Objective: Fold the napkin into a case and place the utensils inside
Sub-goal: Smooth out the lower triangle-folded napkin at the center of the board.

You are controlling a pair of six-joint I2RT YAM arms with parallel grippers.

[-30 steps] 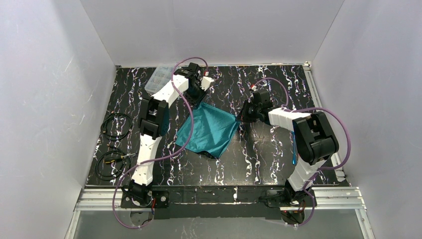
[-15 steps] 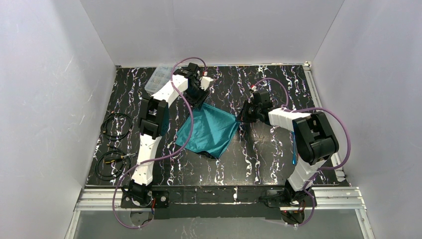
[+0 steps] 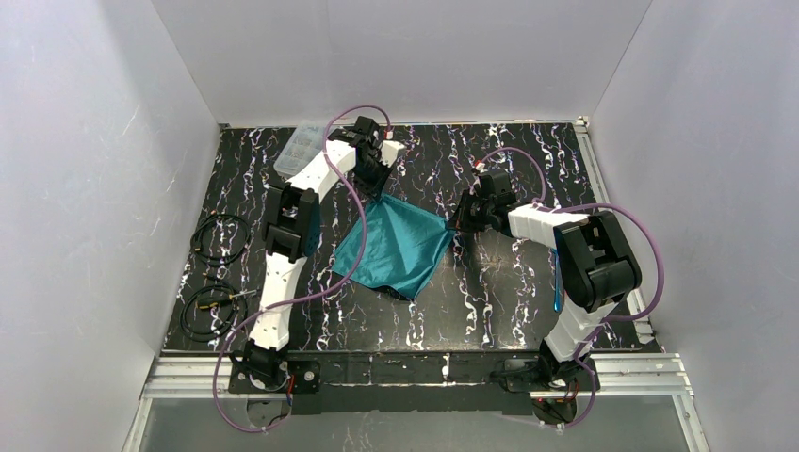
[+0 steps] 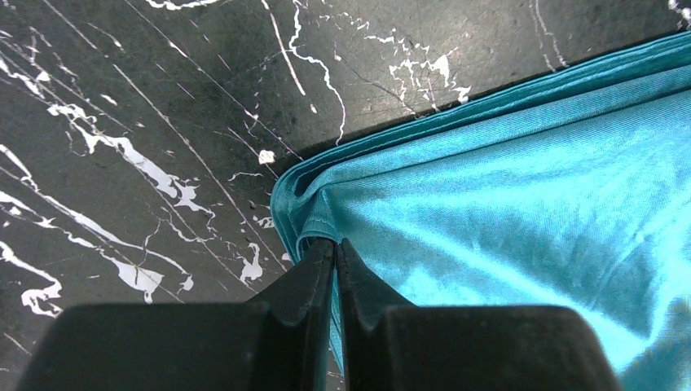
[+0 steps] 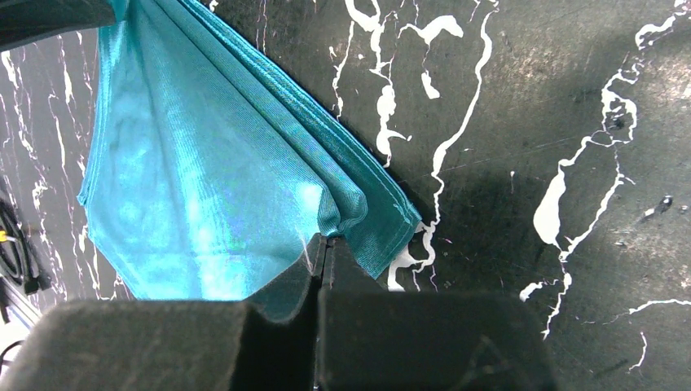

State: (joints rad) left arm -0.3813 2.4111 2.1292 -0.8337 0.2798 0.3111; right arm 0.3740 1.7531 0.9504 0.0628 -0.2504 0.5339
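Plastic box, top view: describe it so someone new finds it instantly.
Start at the black, white-veined table and go to its far left corner, just left of the left arm. The plastic box lies there: pale, see-through, divided into compartments, unlike the black cable coils nearer along the left edge and the teal napkin mid-table.

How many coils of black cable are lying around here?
2. One coil lies left of the left arm, level with its elbow; the other lies nearer, left of its base. More may be hidden.
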